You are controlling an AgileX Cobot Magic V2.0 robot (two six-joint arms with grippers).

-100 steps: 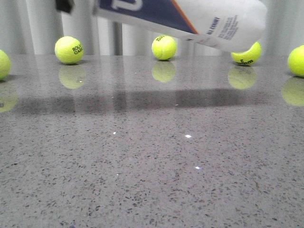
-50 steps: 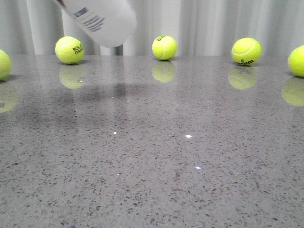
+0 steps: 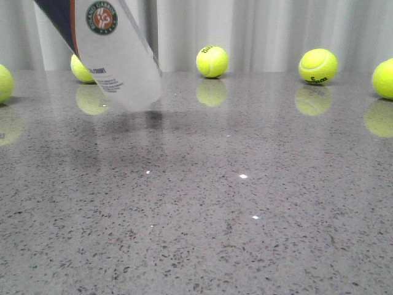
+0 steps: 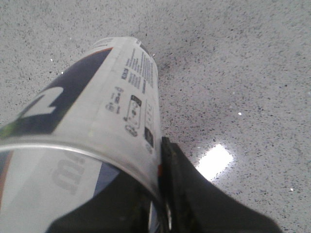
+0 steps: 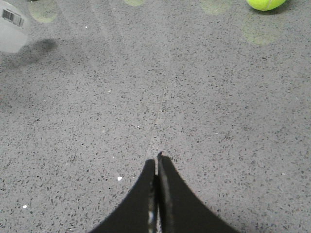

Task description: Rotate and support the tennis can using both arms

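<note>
Surface: grey speckled stone table (image 3: 245, 203), polished enough to mirror the balls and throw small bright glints. Far edge meets a pale pleated curtain (image 3: 264, 31) that fills the background.

Tennis balls along the far edge in the front view: one cut off at the left border (image 3: 5, 83), one mostly hidden behind the can (image 3: 78, 69), one centre (image 3: 212, 61), one right of centre (image 3: 318, 66), one cut off at the right border (image 3: 384, 78). Each shows a blurred reflection on the table in front of it.

Tennis can (image 3: 113, 58): at the far left, tilted, upper end running out of the top of the frame, rounded lower end just above or on the table; contact cannot be told. A soft shadow lies under it. Round green-and-orange badge, navy panel and small print visible on the white label.

Left wrist view: can (image 4: 92, 131) fills the near field, silver rim across it, navy logo and printed icons readable only in part. Left gripper (image 4: 160, 204) largely hidden; one black finger (image 4: 182, 189) presses the can's side, the other side lost behind the can, so the fingers look clamped on it.

Right wrist view: right gripper (image 5: 156, 162) over bare table, well apart from the can, whose barcode end (image 5: 12, 29) just shows at a corner. Its two black fingers (image 5: 170, 194) are pressed together, pinching nothing. One ball partly cut off at the frame edge (image 5: 265, 4).
</note>
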